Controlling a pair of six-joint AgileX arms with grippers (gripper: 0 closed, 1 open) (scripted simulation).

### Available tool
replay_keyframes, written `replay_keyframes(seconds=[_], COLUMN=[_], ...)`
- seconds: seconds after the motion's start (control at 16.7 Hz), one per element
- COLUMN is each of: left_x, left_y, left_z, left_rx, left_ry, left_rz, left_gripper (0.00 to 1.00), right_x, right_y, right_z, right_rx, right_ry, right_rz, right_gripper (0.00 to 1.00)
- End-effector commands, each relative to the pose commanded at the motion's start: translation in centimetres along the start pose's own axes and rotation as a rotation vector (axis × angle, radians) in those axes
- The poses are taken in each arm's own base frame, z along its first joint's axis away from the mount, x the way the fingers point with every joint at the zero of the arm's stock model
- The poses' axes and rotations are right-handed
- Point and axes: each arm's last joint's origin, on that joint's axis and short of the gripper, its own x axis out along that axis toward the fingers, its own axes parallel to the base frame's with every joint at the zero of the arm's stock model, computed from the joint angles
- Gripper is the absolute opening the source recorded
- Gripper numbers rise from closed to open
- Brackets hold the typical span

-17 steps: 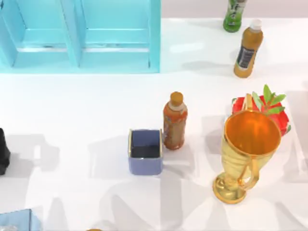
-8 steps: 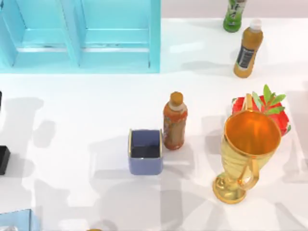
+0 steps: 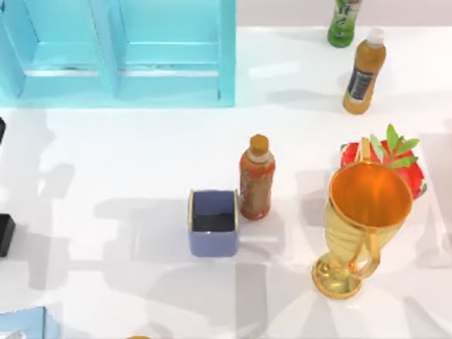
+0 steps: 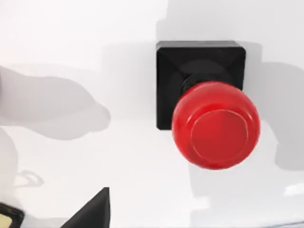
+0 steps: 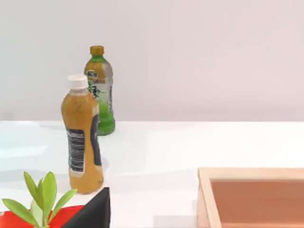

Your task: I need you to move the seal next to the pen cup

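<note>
**Seal on table under left wrist camera, ungripped**

You cannot tell how the jaws of either gripper stand. In your left wrist view, the seal [image 4: 209, 109] stands upright on the white table [image 4: 71, 57], nothing touching it. In the top view its black base [image 3: 4, 233] sits at the far left edge, well apart from the pen cup [image 3: 213, 222], which stands just beside the orange bottle [image 3: 256, 178].

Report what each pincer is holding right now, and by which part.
Nothing is held. The seal stands free on the table below the left wrist camera, with nothing touching its red knob or black base.
</note>
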Motion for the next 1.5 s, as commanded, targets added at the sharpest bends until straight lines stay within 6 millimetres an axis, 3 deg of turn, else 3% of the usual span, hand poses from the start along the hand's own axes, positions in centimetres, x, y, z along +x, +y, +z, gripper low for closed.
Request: replay_keyframes(seconds=[0.6, 1.14, 1.44, 1.5], left_x=[0.8, 9.8, 10.3, 10.3], left_y=[0.1, 0.2, 0.2, 0.2], left_z=[0.7, 0.5, 0.3, 0.3], left_rx=[0.001, -0.001, -0.001, -0.001], left_ry=[0.036, 0.032, 0.036, 0.036], left_rz=[-0.005, -0.004, -0.005, -0.005], left_gripper=[1.0, 1.0, 1.0, 0.92], right_x=[0.0, 0.0, 0.0, 0.0], right_y=[0.0, 0.0, 0.0, 0.0], right_z=[0.0, 0.0, 0.0, 0.0], right_rx=[0.0, 0.0, 0.0, 0.0], right_ry=[0.0, 0.0, 0.0, 0.0], right_rz=[0.0, 0.0, 0.0, 0.0], right_gripper=[1.0, 1.0, 1.0, 1.0])
